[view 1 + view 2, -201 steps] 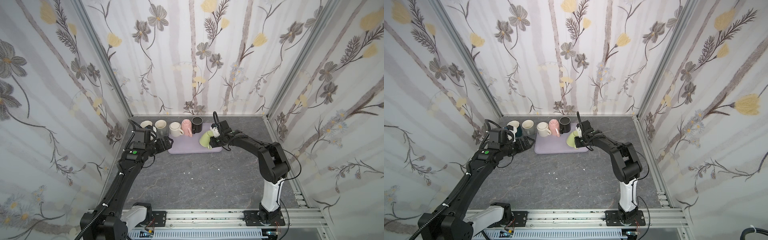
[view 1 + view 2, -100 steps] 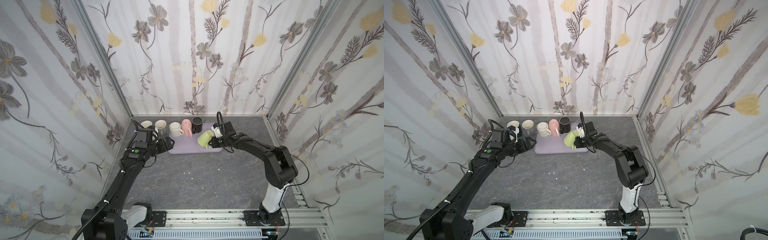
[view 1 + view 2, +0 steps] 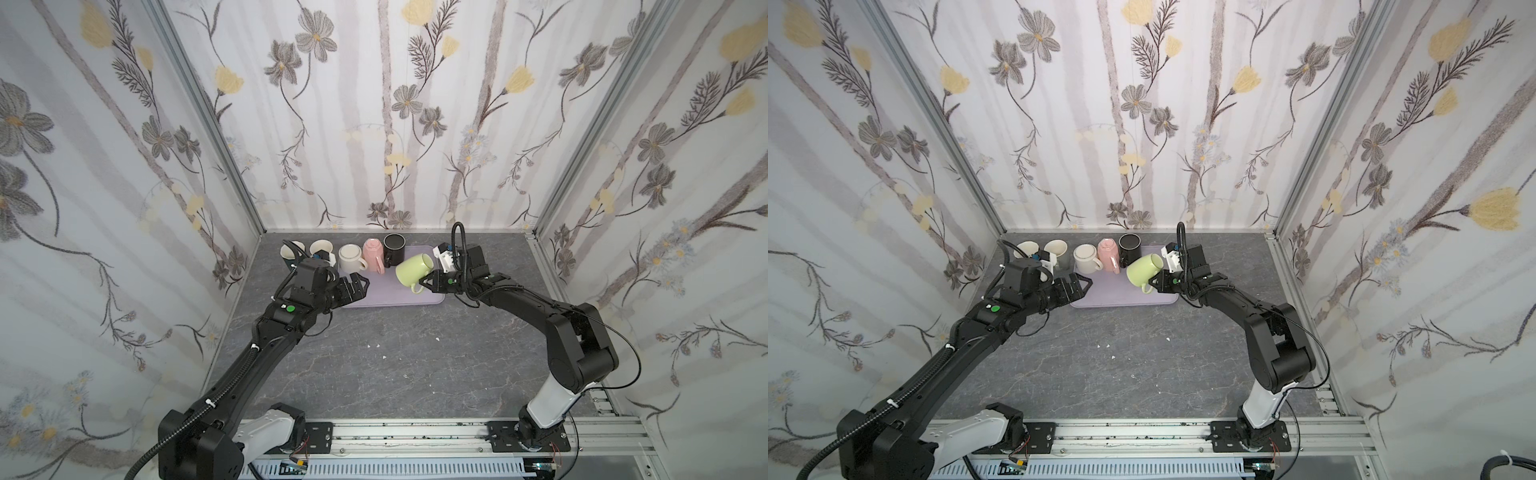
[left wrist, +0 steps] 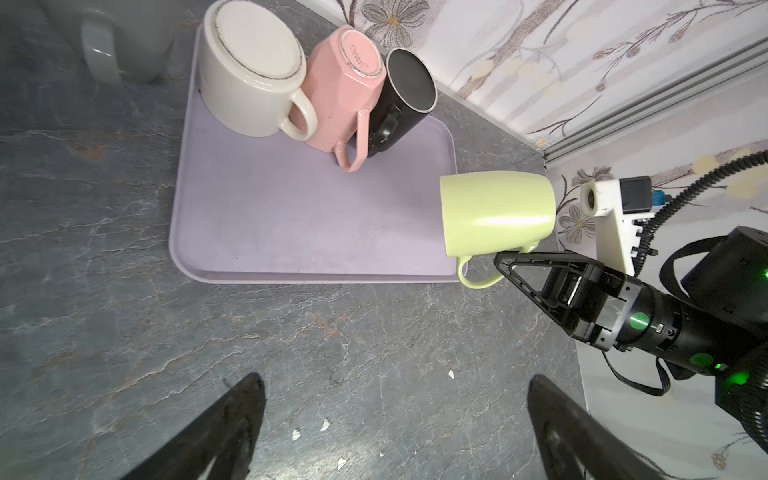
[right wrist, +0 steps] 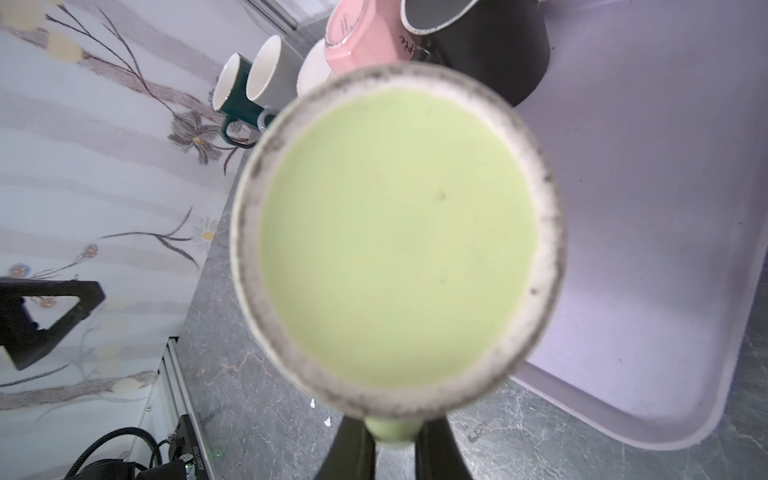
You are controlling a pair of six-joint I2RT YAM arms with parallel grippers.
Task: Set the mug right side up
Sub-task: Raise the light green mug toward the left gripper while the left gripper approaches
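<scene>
The light green mug (image 3: 412, 269) (image 3: 1143, 269) hangs tipped on its side above the right end of the lavender tray (image 3: 374, 297) (image 3: 1113, 297). My right gripper (image 3: 422, 283) (image 3: 1153, 282) is shut on the mug's handle. In the right wrist view the mug's flat base (image 5: 395, 237) with its rough ring fills the picture, above the right gripper (image 5: 392, 440). The left wrist view shows the mug (image 4: 496, 218) sideways, its mouth turned away from the right arm. My left gripper (image 3: 360, 286) (image 3: 1086, 285) (image 4: 395, 380) is open, empty, at the tray's front left.
At the back of the tray (image 4: 270, 216) stand an upside-down cream mug (image 3: 350, 257), an upside-down pink mug (image 3: 372, 251) and a black mug (image 3: 394, 245). Two more mugs (image 3: 291, 251) (image 3: 322, 248) stand off the tray at the back left. Walls close in on three sides.
The right gripper has tipped the green mug a little further onto its side. The left arm has shifted slightly toward the tray.
</scene>
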